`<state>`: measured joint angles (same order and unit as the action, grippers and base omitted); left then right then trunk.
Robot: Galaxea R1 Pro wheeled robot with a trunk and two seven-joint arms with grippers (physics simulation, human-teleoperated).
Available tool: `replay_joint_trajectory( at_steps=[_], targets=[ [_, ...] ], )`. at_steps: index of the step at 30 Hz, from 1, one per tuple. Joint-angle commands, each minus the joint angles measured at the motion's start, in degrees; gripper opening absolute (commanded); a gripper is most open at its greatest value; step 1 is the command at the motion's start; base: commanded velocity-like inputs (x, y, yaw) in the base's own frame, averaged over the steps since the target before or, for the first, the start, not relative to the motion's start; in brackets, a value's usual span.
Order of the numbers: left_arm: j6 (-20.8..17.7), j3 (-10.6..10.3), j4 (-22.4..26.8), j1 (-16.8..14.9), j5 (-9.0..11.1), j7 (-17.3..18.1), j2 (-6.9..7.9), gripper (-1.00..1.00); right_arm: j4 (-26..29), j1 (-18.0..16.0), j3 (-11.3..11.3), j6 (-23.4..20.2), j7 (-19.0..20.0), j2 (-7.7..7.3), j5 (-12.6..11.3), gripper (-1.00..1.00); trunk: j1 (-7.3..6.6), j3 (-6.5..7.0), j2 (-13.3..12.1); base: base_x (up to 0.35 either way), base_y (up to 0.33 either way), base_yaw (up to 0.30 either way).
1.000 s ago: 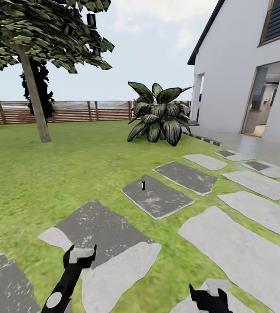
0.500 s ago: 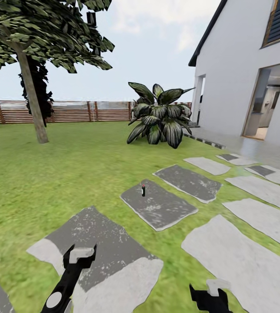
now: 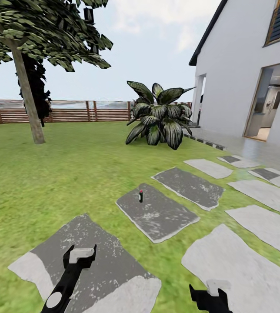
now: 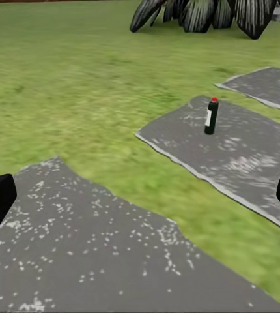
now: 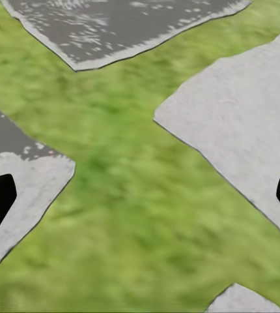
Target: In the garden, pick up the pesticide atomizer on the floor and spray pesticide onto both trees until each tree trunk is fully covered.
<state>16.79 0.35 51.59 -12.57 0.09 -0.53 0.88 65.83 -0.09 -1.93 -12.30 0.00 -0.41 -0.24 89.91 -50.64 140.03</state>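
Three cameras looking over the stepping stones

The head camera is looking forward and down past the dark slab [image 3: 157, 213] toward fence [image 3: 70, 111] and house [image 3: 240, 74]. The left wrist camera is facing that same slab [image 4: 238, 150] from nearer; the right wrist camera is pointing down, close over grass [image 5: 133, 202].

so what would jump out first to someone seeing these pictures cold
Probably the small dark bottle with a red cap, standing upright alone on a grey paving slab in the lawn. Behind it a big dark-leaved plant sits by the white house, and a tree leans near the wooden fence on the left.
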Motion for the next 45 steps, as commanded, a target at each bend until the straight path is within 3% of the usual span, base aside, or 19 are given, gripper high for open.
replay_joint_trajectory(
  at_steps=[1,45],
  targets=[
    [0.0,0.0,0.0,0.0,0.0,0.0,0.0,1.0,0.0,0.0,0.0,0.0,0.0,0.0,0.0,1.0,0.0,0.0,0.0,0.335,-0.103,0.0],
    [0.0,-0.1,0.0,0.0,0.0,0.0,0.0,1.0,0.0,0.0,0.0,0.0,0.0,-0.02,0.0,1.0,0.0,0.0,0.0,0.335,-0.103,0.0]
  ],
)
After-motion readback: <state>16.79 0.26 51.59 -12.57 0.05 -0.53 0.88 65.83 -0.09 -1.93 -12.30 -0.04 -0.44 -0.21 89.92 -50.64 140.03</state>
